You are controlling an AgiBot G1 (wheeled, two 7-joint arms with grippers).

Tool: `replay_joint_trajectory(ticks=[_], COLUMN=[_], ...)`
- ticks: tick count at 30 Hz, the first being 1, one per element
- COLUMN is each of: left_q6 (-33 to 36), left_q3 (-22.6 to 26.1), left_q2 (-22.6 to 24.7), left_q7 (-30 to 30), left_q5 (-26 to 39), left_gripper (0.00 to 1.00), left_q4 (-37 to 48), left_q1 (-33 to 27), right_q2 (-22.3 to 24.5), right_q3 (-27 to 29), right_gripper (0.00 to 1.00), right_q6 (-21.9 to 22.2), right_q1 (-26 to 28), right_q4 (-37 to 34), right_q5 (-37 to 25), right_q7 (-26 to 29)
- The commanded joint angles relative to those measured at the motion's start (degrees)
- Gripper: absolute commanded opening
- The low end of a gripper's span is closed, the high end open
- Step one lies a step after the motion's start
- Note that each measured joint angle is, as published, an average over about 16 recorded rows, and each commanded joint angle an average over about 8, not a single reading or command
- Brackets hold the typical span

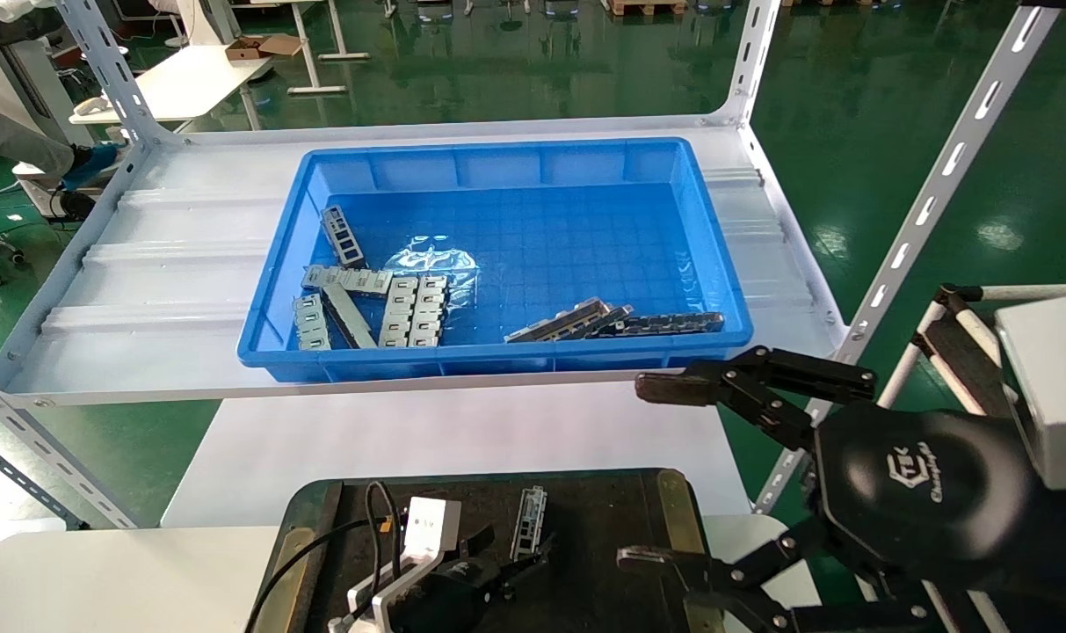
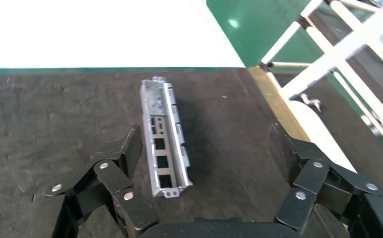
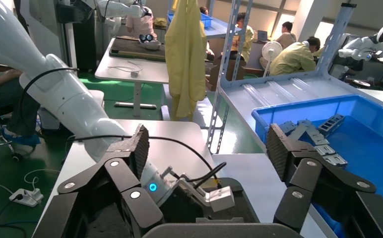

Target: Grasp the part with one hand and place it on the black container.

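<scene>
Part: the metal channel (image 2: 161, 140) lies flat on the black container (image 2: 40, 129), cutouts facing up, already inside the tray's rim.
My left gripper (image 2: 204, 163): low over the tray, jaws spread wide; the channel sits beside one finger, and I can't tell if they touch.
My right gripper (image 1: 664, 470): idle beside the tray's right edge, jaws spread, empty.
Blue bin (image 1: 497, 360): more parts wait on the shelf.
Step, as I judge it: release done. Lift straight up so no finger drags the channel.
</scene>
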Motion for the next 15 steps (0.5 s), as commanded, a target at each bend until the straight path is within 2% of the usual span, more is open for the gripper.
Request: replay_joint_trajectory(ticks=[1, 15], left_q6=[2.39, 23.20], left_q3=[-0.45, -8.99], left_q2=[-1.77, -11.37], left_q7=[0.33, 7.22], left_q5=[0.99, 0.95], left_gripper=[1.00, 1.00], left_q4=[-1.03, -0.63], left_q1=[-0.07, -0.02], right_q2=[0.00, 0.01], right_q3=[0.00, -0.01], right_gripper=[1.00, 1.00], right_q6=[0.00, 0.01], right_q1=[0.00, 0.00], right_q4=[0.00, 0.00], right_q5=[0.00, 0.01], right_q7=[0.00, -0.01])
